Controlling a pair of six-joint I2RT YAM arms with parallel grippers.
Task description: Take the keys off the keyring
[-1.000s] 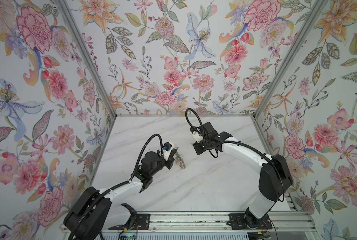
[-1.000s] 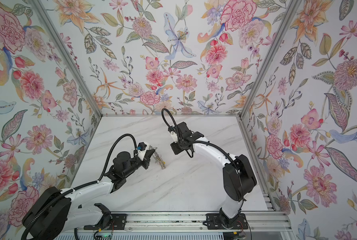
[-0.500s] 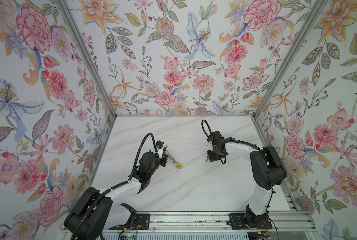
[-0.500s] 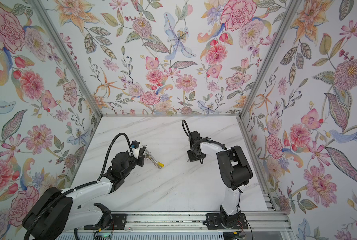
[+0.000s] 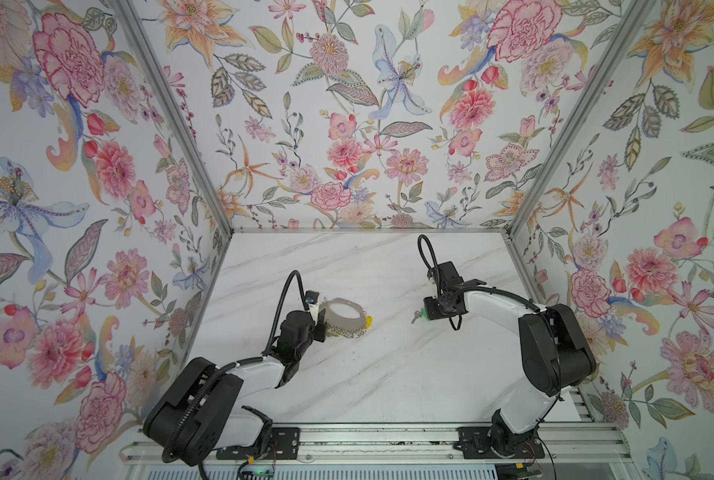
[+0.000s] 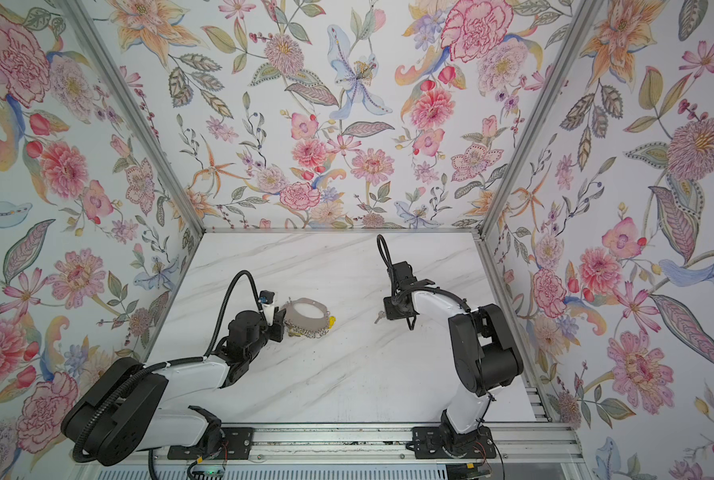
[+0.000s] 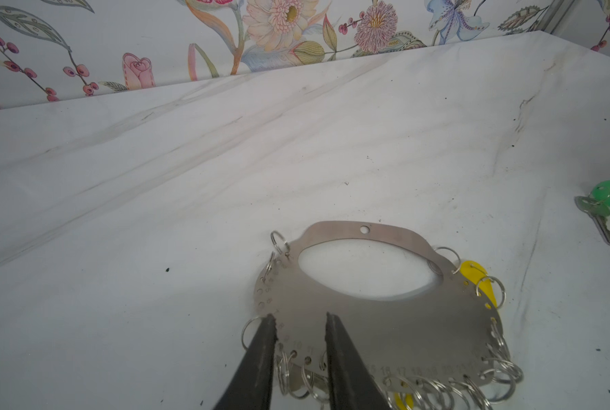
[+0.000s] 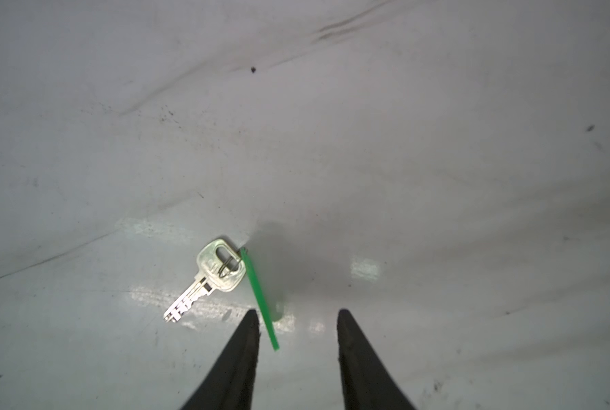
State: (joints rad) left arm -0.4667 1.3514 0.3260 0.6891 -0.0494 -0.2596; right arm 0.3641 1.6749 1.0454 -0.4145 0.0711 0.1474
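— What do you look like?
— My arms (image 5: 259, 370) are glossy white shells with bulky black joints (image 5: 554, 353).
— Cables?
— A black cable (image 5: 281, 299) arcs above each wrist. My fingers (image 7: 260, 358) are slim, black, tapering.

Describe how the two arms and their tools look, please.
The left arm and right arm have white curved shells with bulky black joints. A black cable loops above each wrist. The left tool and right tool each end in two black, tapering fingers. No markings show.
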